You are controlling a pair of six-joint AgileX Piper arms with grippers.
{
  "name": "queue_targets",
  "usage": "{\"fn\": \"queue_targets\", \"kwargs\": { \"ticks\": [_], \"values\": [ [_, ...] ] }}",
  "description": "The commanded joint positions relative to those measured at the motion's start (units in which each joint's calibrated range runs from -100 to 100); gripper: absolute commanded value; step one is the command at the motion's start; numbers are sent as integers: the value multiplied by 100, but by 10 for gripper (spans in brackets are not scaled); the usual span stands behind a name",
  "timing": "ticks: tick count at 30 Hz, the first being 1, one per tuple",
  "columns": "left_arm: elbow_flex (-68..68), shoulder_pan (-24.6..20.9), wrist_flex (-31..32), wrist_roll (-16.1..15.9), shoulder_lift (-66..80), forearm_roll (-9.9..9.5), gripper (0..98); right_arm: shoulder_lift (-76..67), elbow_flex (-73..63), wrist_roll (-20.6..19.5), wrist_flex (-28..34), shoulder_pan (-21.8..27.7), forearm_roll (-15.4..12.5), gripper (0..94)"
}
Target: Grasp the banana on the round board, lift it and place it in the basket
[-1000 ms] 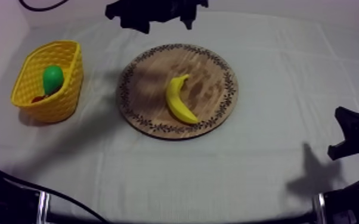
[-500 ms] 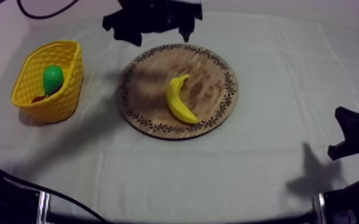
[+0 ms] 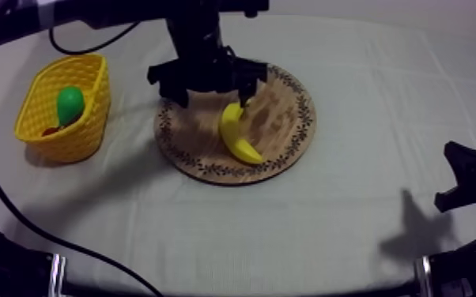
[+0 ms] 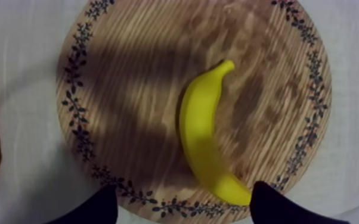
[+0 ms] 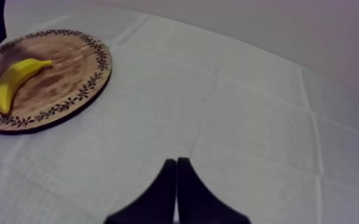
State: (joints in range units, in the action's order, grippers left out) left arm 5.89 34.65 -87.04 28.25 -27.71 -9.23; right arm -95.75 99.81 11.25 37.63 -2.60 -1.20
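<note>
Here's the left claw (image 3: 214,99), reaching in from the far left and hanging over the board (image 3: 285,126). It's wide open, with nothing between its fingers (image 4: 100,210) and nothing touched as far as I can judge. The banana (image 3: 238,134) lies flat on the board, a little right of the board's middle, not yet lifted. Now the line-up, because the grab turns on this: the banana's long axis runs from its stem at the far side towards the near rim, leaning slightly right as it comes. The claw's two fingers stand to left and right of that line, so they would close across the fruit's narrow width rather than along its length. That's the good news. The snag, in the left wrist view, is that the banana sits off-centre in the gap, its blunt end just beside one finger and well apart from the other. In the top view one finger shows over the stem end, so I can't tell which part of the fruit lies right under the claw. I'd call for a small sideways shift towards that nearer finger before any drop. The left arm is clearly the nearer one. The right claw (image 5: 177,164) is clenched on nothing, its fingers pressed into a narrow wedge over bare cloth at the near right of the desk (image 3: 352,237), well apart from the board. The basket (image 3: 91,126) waits at the left, beside the board with a strip of cloth between them and a green pear (image 3: 69,104) already inside.
</note>
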Motion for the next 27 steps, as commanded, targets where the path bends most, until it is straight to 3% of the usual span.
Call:
{"fn": "queue_targets", "kwargs": {
  "ticks": [1,12,27],
  "values": [
    [23,-1,1,-23,-124,78,806,0,-3,1,3,0,1,3],
    [244,-15,53,-98,-817,374,787,0,-3,1,3,0,1,3],
    [764,-22,37,-199,-1778,438,765,0,-3,1,3,0,1,3]
  ]
}}
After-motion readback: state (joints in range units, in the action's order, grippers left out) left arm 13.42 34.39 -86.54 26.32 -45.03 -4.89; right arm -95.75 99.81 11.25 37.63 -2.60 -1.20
